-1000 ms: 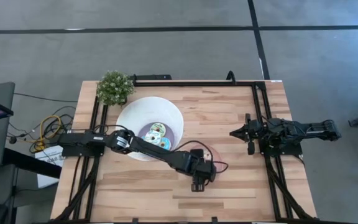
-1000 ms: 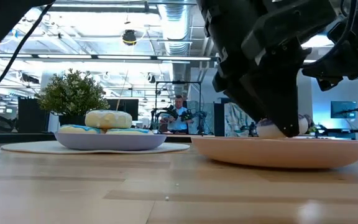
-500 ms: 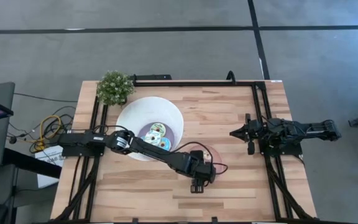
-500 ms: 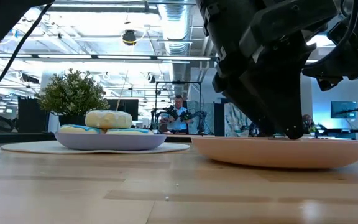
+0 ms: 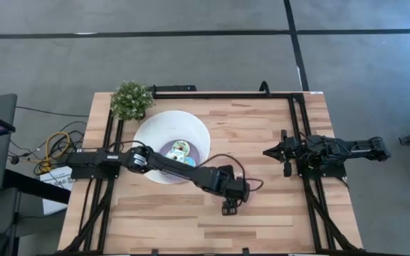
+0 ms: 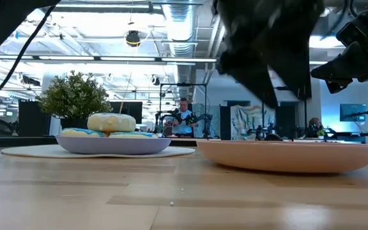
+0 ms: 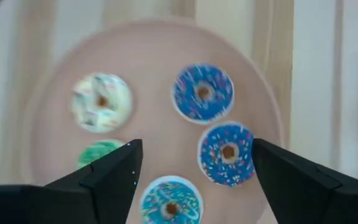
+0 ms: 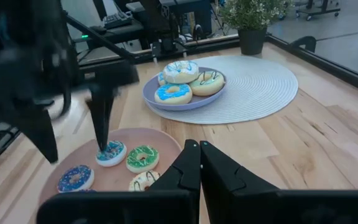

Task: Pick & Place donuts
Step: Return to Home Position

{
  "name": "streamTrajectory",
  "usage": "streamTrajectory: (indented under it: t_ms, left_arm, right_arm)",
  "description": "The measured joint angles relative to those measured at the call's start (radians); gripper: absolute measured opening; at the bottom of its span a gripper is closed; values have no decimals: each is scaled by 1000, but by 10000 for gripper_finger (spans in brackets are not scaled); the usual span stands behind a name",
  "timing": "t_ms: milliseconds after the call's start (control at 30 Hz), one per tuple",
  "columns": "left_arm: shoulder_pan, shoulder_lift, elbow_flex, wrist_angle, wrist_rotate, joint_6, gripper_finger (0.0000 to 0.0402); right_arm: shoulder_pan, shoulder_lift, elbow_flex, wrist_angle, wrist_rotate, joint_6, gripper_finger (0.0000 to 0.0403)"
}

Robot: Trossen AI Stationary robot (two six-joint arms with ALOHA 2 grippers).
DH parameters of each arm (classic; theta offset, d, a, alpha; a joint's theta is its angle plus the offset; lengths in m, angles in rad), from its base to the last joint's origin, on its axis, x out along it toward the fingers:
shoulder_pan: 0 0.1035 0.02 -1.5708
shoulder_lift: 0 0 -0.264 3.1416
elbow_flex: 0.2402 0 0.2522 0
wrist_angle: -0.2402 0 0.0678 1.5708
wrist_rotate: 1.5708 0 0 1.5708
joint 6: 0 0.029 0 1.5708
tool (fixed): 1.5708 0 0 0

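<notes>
High view: even, diffuse overhead light. The table (image 5: 262, 128) is uniformly lit, shadows are short and soft, there's no glare, and it's sharp corner to corner.

Low view: heavily backlit by the ceiling strip lights (image 6: 107, 25), which blow out. The left arm (image 6: 267, 51) is a dark smeared silhouette. The near table surface is out of focus.

Left wrist view: whole frame soft and washed out, probably motion blur. The donuts (image 7: 202, 93) have fuzzy edges. The left end effector (image 7: 196, 146) is near-black with no detail.

Right wrist view: bright, mid-ground crisp. The left arm is blurred and underexposed, and the right end effector (image 8: 200, 146) is dark.
</notes>
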Motion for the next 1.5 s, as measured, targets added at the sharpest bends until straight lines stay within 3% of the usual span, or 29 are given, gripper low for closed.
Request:
streamTrajectory:
  t_ms: [100, 233, 333, 467, 500, 633, 733, 900, 1233, 1367, 1500]
  left_arm:
    - [17, -1, 82, -58, -5, -26, 283]
    - [30, -38, 71, -21, -52, -13, 238]
    - [29, -61, 72, -70, -107, 43, 168]
    - [38, -75, 71, -189, -120, 76, 37]
    - [44, -79, 71, -212, -125, 80, 20]
    - [76, -99, 55, -290, -129, 128, 13]
    - [98, -144, -27, -265, -80, 164, 3]
    - [136, -356, -381, -60, -67, 153, 2]
    - [189, -1048, -1343, 720, 28, 93, 0]
    - [207, -1300, -1605, 885, 60, 124, 0]
    - [225, -1517, -1791, 1013, 91, 180, 0]
  right_arm:
    - [0, 0, 0, 0, 0, 0, 0]
    - [0, 0, 0, 0, 0, 0, 0]
    - [0, 0, 0, 0, 0, 0, 0]
    - [0, 0, 0, 0, 0, 0, 0]
    - [0, 0, 0, 0, 0, 0, 0]
    - [0, 0, 0, 0, 0, 0, 0]
    - [0, 0, 0, 0, 0, 0, 0]
    - [0, 0, 0, -1, 0, 0, 0]
    - [0, 0, 0, 0, 0, 0, 0]
    - [0, 0, 0, 0, 0, 0, 0]
    - [0, 0, 0, 0, 0, 0, 0]
